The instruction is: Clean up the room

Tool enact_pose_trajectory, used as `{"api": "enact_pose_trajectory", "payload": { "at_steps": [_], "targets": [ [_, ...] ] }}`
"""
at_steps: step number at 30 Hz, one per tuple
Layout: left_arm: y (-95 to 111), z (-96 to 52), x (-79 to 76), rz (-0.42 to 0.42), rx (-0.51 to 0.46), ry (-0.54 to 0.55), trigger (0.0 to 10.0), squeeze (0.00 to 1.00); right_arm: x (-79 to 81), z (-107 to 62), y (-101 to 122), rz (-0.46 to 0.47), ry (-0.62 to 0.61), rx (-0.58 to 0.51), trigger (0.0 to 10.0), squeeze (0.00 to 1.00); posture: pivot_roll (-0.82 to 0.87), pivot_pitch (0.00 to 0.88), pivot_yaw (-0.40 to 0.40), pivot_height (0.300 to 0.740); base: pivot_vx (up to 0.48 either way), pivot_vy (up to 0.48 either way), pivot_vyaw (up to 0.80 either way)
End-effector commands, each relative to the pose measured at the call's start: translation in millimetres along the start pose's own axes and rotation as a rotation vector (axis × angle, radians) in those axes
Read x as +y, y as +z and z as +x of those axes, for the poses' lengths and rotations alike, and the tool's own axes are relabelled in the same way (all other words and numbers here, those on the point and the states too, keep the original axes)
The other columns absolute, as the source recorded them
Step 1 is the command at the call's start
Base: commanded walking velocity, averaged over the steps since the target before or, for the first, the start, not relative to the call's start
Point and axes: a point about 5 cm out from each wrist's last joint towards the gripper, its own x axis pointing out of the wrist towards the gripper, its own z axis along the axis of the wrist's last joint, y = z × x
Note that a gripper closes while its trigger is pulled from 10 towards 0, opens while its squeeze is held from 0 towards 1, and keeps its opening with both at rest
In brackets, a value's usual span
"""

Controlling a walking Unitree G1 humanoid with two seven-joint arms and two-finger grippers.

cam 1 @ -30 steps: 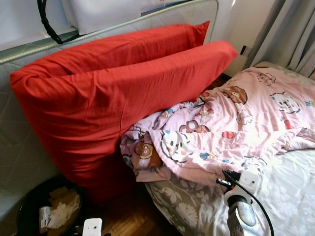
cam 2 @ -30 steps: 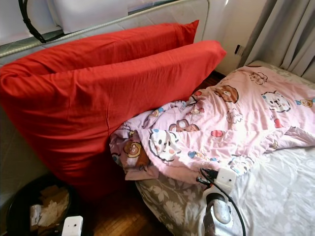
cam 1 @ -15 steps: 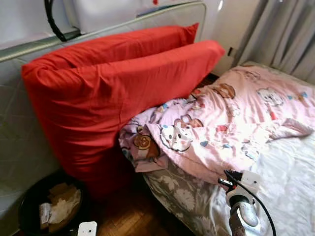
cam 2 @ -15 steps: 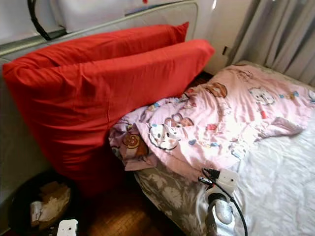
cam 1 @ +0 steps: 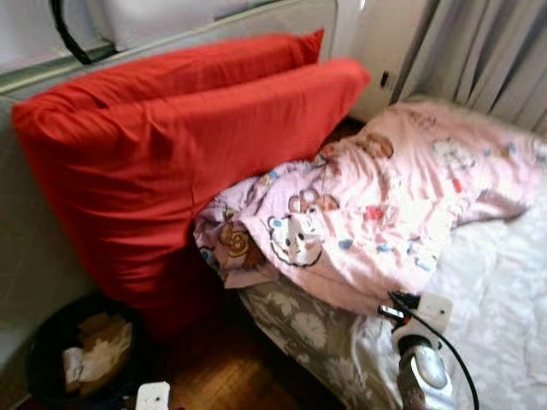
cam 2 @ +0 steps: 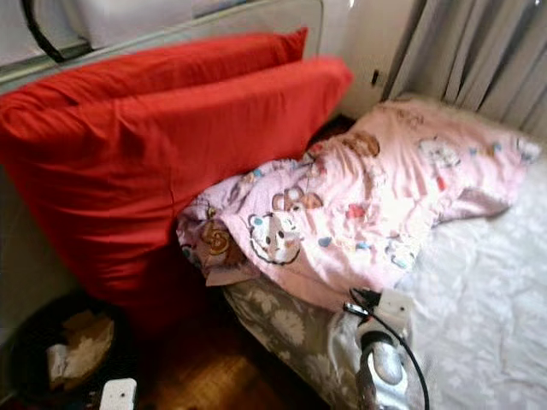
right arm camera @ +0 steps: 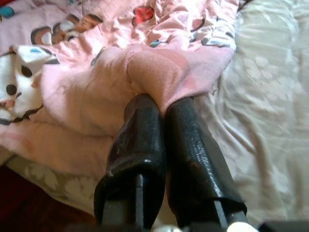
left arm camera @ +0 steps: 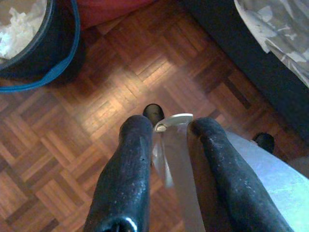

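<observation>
A pink cartoon-print blanket [cam 1: 385, 196] lies crumpled across the bed, and its corner hangs over the near edge. My right gripper [right arm camera: 157, 104] is shut, its tips pinched into a fold of the blanket's edge [right arm camera: 159, 72]. The right arm [cam 1: 423, 359] rises at the bed's near edge. My left gripper [left arm camera: 169, 125] hangs low over the parquet floor, open and empty. Beside it stands a black bin [left arm camera: 48, 53] with crumpled paper inside.
Two big red pillows [cam 1: 171, 145] lean against an upright grey mattress on the left. The bin [cam 1: 43, 342] sits at their foot on the wooden floor [cam 1: 222, 376]. A white sheet [cam 1: 504, 290] covers the bed, and grey curtains [cam 1: 479, 51] hang behind it.
The whole picture has shifted and blurred as the camera moved. The right arm stays at the bed's edge by the blanket. Pillows, blanket and bin keep their places.
</observation>
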Motion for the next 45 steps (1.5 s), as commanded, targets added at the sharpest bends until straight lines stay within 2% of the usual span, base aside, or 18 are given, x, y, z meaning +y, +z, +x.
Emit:
{"api": "enact_pose_trajectory", "payload": {
  "at_steps": [1,15,25,32,34,36,40,42,45],
  "targets": [
    [-14,-5.8,5.9,-0.009,0.047,0.015,10.0,0.0,-1.1,-0.6,-1,0.011,-0.008,0.007,10.0,0.0,0.09,0.103,-0.047,0.74,-0.274,0.0,0.0],
    [-17,-7.1,4.6,-0.011,0.047,0.015,10.0,0.0,2.4,-1.1,-4,0.028,0.019,0.025,10.0,0.0,0.09,0.105,-0.048,0.74,-0.281,0.0,0.0],
    [-15,-6.7,4.6,-0.01,0.04,0.015,10.0,0.0,-0.7,-1.1,-4,0.044,-0.005,0.025,10.0,0.0,0.09,0.107,-0.047,0.74,-0.28,0.0,0.0],
    [-16,-6.7,4.3,-0.003,0.041,0.014,10.0,0.0,-4.2,-1.5,-6,0.027,-0.028,0.042,10.0,0.0,0.09,0.107,-0.047,0.74,0.0,0.0,0.0],
    [-16,-6.9,3.8,-0.001,0.043,0.012,10.0,0.0,-9.8,-2.5,-10,-0.01,-0.067,0.082,10.0,0.0,0.09,0.107,-0.047,0.74,0.0,0.0,0.0],
    [-16,-6.9,3.6,0.002,0.044,0.01,10.0,0.0,-11.5,-3.1,-11,-0.002,-0.082,0.088,10.0,0.0,0.09,0.107,-0.047,0.74,0.0,0.0,0.0],
    [-16,-6.7,3.0,0.005,0.044,0.008,10.0,0.0,-19.7,-4.5,-17,0.041,-0.149,0.138,10.0,0.0,0.09,0.107,-0.046,0.74,0.0,0.0,0.0],
    [-17,-6.9,2.4,0.009,0.046,0.005,10.0,0.0,-30.9,-6.8,-22,0.082,-0.238,0.196,10.0,0.0,0.09,0.108,-0.045,0.74,0.0,0.0,0.0],
    [-17,-7.0,1.6,0.011,0.049,0.004,10.0,0.0,-36.3,-8.5,-25,0.12,-0.275,0.221,10.0,0.0,0.09,0.107,-0.046,0.74,0.0,0.0,0.0]
  ]
}}
